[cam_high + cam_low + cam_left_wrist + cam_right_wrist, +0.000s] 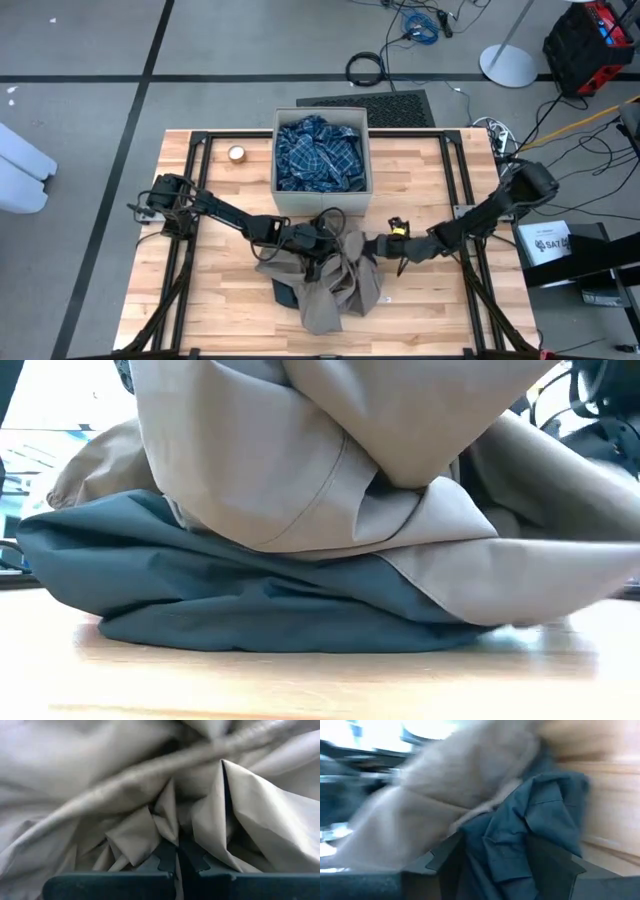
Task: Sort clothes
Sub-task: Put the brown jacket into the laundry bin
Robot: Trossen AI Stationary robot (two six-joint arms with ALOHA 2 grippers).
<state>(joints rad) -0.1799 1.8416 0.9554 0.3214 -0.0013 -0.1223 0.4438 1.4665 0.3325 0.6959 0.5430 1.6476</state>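
Nearest the front edge of the table (210, 300) we have the dark slate garment (250, 610) lying flat on the wood, with the tan-brown garment (335, 280) heaped over it and hanging from above. Only a corner of the slate piece shows from overhead, at the pile's front left.

Just beyond, both arms meet at the top of that pile. Our left gripper (325, 238) is pressed together on a fold of the tan cloth; its wrist camera shows the fingers (167, 860) closed on bunched fabric. Our right gripper (372, 245) sits at the pile's right edge, jaws part-way spread; its wrist camera shows slate cloth between the fingers (440, 857), but we cannot tell whether it truly grips it.

Farther back, the fabric box (283, 195) already holds the blue plaid shirt (318, 152).

We judge the step in hand to be pulling the tan garment free of the slate one. Next we need the left arm to lift high enough for the hem to clear, while the slate piece stays down.
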